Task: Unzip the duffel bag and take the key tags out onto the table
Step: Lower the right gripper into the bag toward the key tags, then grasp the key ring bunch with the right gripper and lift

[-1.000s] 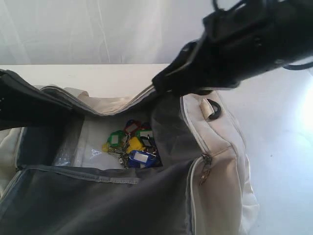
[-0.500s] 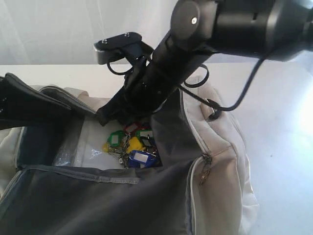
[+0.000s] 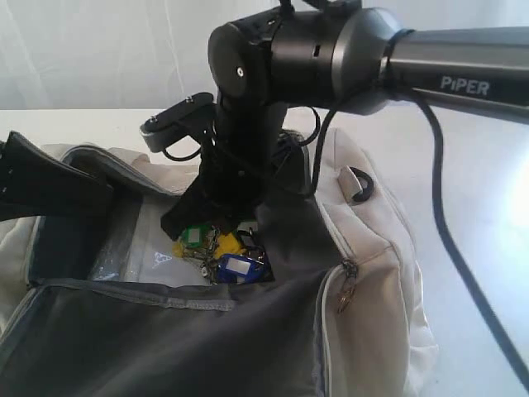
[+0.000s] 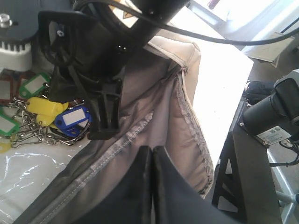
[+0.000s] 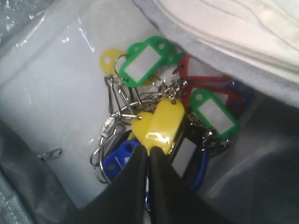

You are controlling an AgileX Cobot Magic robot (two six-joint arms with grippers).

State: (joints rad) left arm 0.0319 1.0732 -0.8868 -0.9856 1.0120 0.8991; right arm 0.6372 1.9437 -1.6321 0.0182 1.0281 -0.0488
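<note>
Exterior view is showing the duffel bag (image 3: pixel 372 281) lying already unzipped on the table (image 3: pixel 471 207), its mouth gaping and its dark lining (image 3: pixel 165 347) folding outward toward six o'clock. The key tags (image 3: pixel 216 248) are sitting inside on the bag's pale floor (image 3: pixel 153 240), near the picture's centre, with the blue one at the bunch's five o'clock edge and a green one at eleven o'clock. The right gripper (image 5: pixel 148 151) is reaching into the opening from one o'clock, its jaws pressed together and gripping nothing, tips right over a yellow tag (image 5: pixel 161 121). The left gripper (image 4: pixel 152 154) is sitting at the bag's nine o'clock rim with jaws likewise closed; whether it is pinching the dark lining I cannot tell. The unzipping is looking finished, while grasping the bunch, lifting it clear and setting it on the table is all waiting, and the right jaws would need parting first.
</note>
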